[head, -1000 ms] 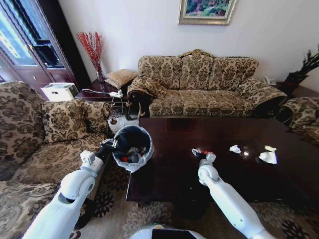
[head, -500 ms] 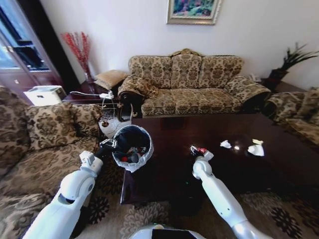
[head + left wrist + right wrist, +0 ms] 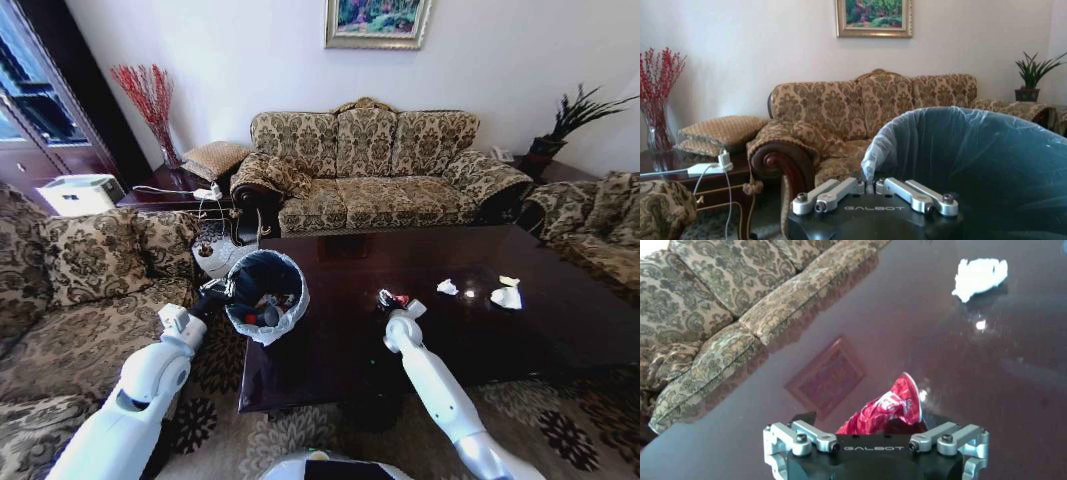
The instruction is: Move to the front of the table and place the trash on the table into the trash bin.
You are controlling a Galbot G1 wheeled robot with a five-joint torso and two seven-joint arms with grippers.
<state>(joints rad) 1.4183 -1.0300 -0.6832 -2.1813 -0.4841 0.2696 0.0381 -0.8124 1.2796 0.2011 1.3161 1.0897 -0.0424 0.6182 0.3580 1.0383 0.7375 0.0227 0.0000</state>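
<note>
Right gripper [image 3: 393,299] is out over the table [image 3: 340,350], open around a crumpled red-and-white wrapper [image 3: 397,299]. From the right wrist camera the wrapper [image 3: 885,411] juts straight out ahead of the gripper [image 3: 877,432], between the open fingers. The glossy tabletop [image 3: 840,340] lies below it, mirroring the sofa and a framed picture.

Ahead of that gripper and off to its right, well apart from it, lies a white crumpled tissue [image 3: 447,287]; the right wrist view catches it [image 3: 980,275] near the frame edge. Farther along the same way sit two more pale scraps [image 3: 507,295], close together, too small to tell whether they touch.

Left gripper [image 3: 222,290] is off the table's left end, right at the trash bin [image 3: 266,296], closed on the near rim where the bag folds over. In the left wrist view the bin [image 3: 960,165] looms just beyond the gripper [image 3: 873,189], its far side cut off by the frame, the whitish liner showing along the edge. The fingers [image 3: 840,192] are folded inward toward that rim, though the grip point is partly hidden behind the gripper body.

Inside the bin, the head view shows a jumble of litter [image 3: 265,310], something red, something grey; individual pieces cannot be told apart. The bin's lower body is hidden by its own rim and the table corner beside it.
</note>
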